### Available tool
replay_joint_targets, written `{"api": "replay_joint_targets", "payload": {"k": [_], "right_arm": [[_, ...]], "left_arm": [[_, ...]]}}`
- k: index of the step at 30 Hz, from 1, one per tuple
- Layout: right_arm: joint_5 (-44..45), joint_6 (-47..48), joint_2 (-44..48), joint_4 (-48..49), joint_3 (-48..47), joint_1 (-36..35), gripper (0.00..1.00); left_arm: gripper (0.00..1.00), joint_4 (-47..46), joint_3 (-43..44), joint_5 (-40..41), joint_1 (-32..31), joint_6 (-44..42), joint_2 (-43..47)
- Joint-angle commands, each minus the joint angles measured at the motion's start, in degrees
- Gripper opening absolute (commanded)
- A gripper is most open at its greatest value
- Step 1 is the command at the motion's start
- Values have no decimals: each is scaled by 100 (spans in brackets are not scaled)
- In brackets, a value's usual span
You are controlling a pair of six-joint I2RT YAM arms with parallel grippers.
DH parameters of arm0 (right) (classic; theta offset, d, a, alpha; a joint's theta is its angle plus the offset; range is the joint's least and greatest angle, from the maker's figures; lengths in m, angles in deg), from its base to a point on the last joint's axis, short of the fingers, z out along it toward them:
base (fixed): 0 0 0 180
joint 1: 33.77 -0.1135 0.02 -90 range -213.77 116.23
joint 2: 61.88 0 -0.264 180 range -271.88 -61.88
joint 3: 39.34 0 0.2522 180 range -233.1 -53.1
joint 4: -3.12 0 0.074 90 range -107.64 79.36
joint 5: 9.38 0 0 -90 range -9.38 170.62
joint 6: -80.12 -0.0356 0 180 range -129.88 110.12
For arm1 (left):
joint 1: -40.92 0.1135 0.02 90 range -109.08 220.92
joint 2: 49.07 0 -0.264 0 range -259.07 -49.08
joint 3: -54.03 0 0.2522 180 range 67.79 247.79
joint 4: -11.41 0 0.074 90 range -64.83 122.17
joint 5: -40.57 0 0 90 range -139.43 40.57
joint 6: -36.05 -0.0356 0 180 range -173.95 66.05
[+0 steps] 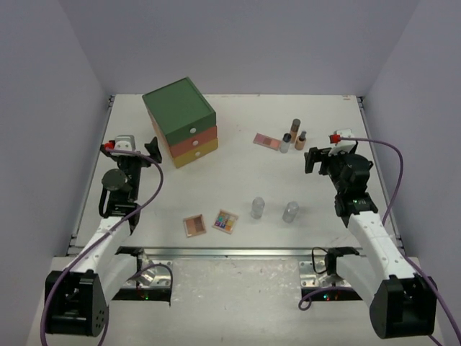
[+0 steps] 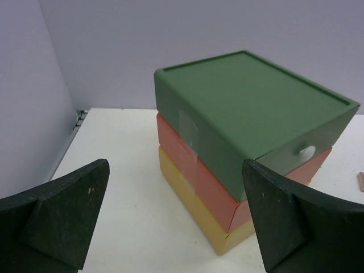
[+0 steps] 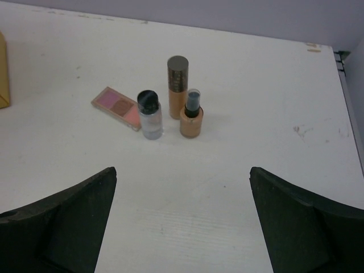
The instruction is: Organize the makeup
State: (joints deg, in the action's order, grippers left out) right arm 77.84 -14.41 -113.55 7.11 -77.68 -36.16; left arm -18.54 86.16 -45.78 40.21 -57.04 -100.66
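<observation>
A pink palette [image 1: 268, 140] lies at the back right next to three dark-capped tubes [image 1: 295, 131]. In the right wrist view they show as the pink palette [image 3: 118, 107], a pale tube [image 3: 150, 115], a tall tan tube [image 3: 177, 86] and a short tan tube [image 3: 191, 116]. Two clear bottles [image 1: 257, 208] [image 1: 290, 211] stand near the front. A tan palette [image 1: 194, 225] and a multicoloured palette [image 1: 225, 221] lie to their left. My left gripper [image 1: 144, 153] [image 2: 176, 210] is open and empty, left of the chest. My right gripper [image 1: 317, 157] [image 3: 182, 210] is open and empty, short of the tubes.
The green-orange-yellow drawer chest [image 1: 180, 121] stands at the back left with its drawers shut. It shows right of centre in the left wrist view [image 2: 250, 114]. Grey walls enclose the table on three sides. A metal rail [image 1: 230, 252] runs along the near edge.
</observation>
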Motion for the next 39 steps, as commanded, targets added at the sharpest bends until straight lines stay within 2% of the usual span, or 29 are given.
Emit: {"api": "replay_joint_targets", "payload": {"k": [1, 3, 5, 7, 9, 11, 12, 16, 19, 23, 28, 30, 34, 39], "right_arm": [[-1004, 291, 146, -1697, -817, 2, 92], [-1293, 176, 73, -1925, -1098, -7, 88], [-1749, -202, -107, -2206, -1407, -60, 74], [-1861, -533, -280, -2333, -1735, -217, 66], [-1272, -689, -527, -2431, -2228, -828, 54], [-710, -682, -795, -2416, -2562, -1539, 45], [-389, -812, -931, -2343, -2699, -1749, 44], [16, -1172, -1858, -2375, -3476, -2585, 44], [358, -1235, -2814, -2517, -4385, -3370, 49], [330, -1428, -3959, -2237, -5368, -3907, 52], [833, -1481, -5074, -1946, -6454, -4305, 50], [1094, -1443, -5356, -1547, -6583, -4408, 48], [1373, -1677, -5690, -1124, -6690, -4428, 42], [1127, -1640, -6182, -1051, -7142, -4445, 40]], "left_arm": [[100, 1391, 766, -597, -26, -367, 459], [100, 1931, 1152, -642, -26, -386, 380], [100, 3000, 1940, -602, -26, -461, -66], [100, 3931, 2658, -553, -30, -745, -539], [100, 4949, 3799, -397, -26, -981, -1052], [100, 5640, 4279, -435, -26, -1241, -1417], [100, 5939, 4656, -533, -26, -1320, -1506], [100, 6202, 5088, -1016, -17, -1493, -1698], [100, 6375, 5438, -1242, -17, -1334, -1954], [100, 6719, 5965, -1348, -15, -1354, -2489], [100, 6781, 6611, -1174, 255, -1078, -3098], [95, 6919, 6903, -1238, 405, -794, -3525], [78, 7163, 7473, -1490, 610, -395, -4090], [76, 7201, 7637, -1613, 613, 54, -4477]]}}
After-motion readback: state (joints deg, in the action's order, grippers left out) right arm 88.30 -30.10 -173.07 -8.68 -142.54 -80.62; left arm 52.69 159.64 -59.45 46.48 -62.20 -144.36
